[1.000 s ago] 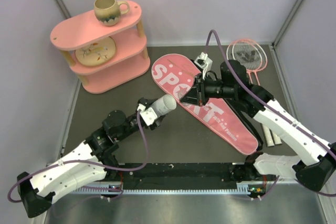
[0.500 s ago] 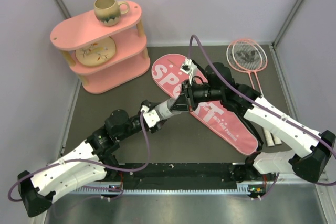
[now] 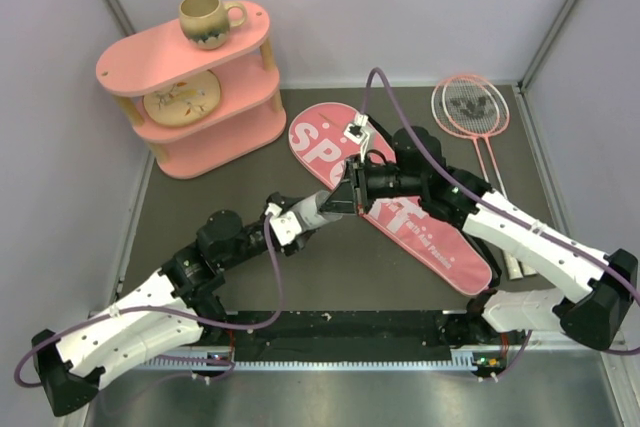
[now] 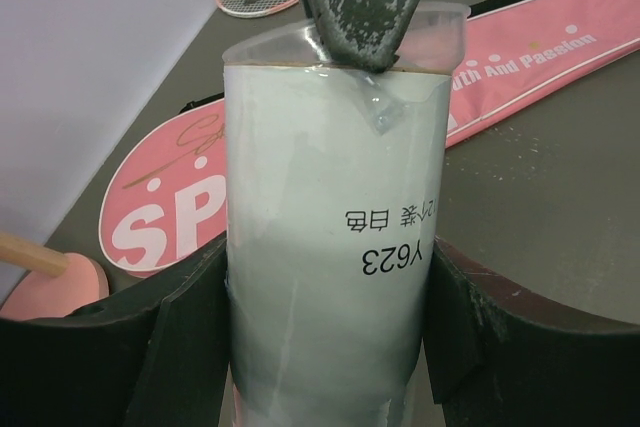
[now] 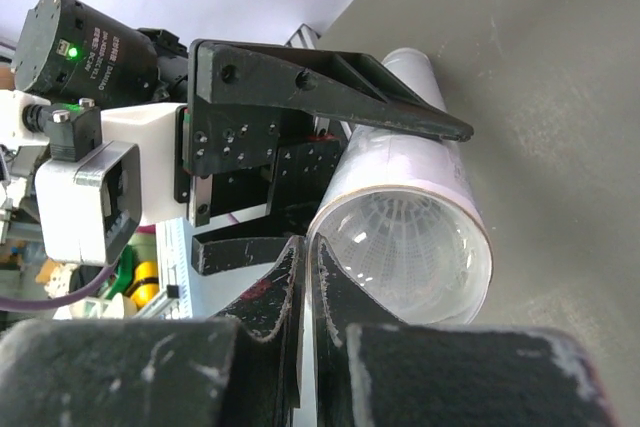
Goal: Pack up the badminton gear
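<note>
My left gripper [image 3: 300,215] is shut on the long white tube [image 3: 312,209], its black fingers [image 4: 190,317] clamping both sides of the tube [image 4: 330,227], which points toward the bag. My right gripper [image 3: 338,202] is shut on thin clear plastic at the tube's end. Its tips [image 4: 362,42] rest against the rim of the tube's clear end. In the right wrist view, the white skirt of a shuttlecock [image 5: 405,247] shows through that clear end, beside my right gripper [image 5: 310,247]. The pink SPORT bag [image 3: 420,222] lies flat under the right arm. Two pink rackets [image 3: 470,107] lie at the back right.
A pink three-tier shelf [image 3: 190,77] stands at the back left with a brown mug [image 3: 207,19] on top and a dish on its middle tier. Grey walls close in the mat on three sides. The racket handles [image 3: 515,262] reach the right side near my right arm.
My right gripper swung left from over the bag to the tube's open end. My left arm held the tube nearly still.
</note>
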